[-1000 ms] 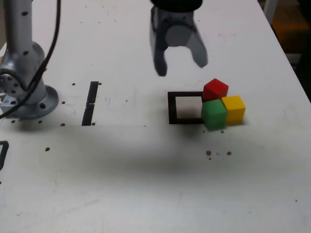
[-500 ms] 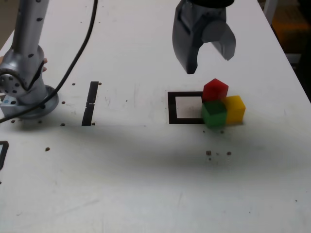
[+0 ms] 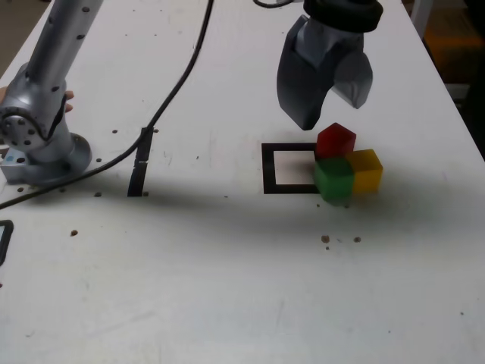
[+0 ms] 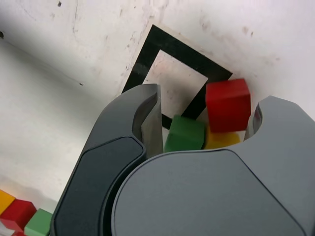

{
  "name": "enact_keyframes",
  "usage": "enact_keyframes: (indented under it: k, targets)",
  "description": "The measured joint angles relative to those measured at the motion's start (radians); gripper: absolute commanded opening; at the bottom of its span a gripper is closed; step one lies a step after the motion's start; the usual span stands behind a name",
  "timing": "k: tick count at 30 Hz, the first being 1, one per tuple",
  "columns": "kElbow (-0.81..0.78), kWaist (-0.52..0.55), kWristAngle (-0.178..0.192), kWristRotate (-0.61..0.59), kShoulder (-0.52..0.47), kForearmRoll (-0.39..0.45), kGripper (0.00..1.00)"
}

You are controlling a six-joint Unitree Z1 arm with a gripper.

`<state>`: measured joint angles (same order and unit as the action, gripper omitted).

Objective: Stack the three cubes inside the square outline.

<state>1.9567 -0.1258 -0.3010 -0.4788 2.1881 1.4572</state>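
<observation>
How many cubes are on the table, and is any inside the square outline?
3. The red cube, green cube and yellow cube are clustered at the square outline's edge on the exterior view's right; red and green overlap its border, none sits inside.

White table (image 3: pixel 227 288) — three cubes (image 3: pixel 334 178), square outline (image 3: pixel 288 168)

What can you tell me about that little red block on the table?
The red block is a small, matte, solid-coloured cube with no markings. It sits beside the green block and the yellow block, flat on the white table. It lies at the black square outline, on its side toward the exterior view's right. The open gripper hangs just above without touching it.
</observation>
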Motion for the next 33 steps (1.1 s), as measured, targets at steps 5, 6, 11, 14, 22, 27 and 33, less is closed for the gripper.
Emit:
enact_keyframes:
  k: [5,6,11,14,22,27,33]
  targets:
    - [0.032,-0.018,-0.006,0.0,0.037,0.001,0.74]
    - [0.041,-0.02,-0.007,0.0,0.043,0.001,0.74]
    - [0.072,-0.022,-0.016,0.0,0.077,0.001,0.74]
    - [0.088,-0.022,-0.023,0.0,0.094,0.001,0.74]
    - [0.089,-0.026,-0.024,0.0,0.109,0.001,0.74]
    - [0.089,-0.036,-0.026,0.005,0.122,0.001,0.74]
    - [0.09,-0.048,-0.03,0.011,0.129,0.001,0.74]
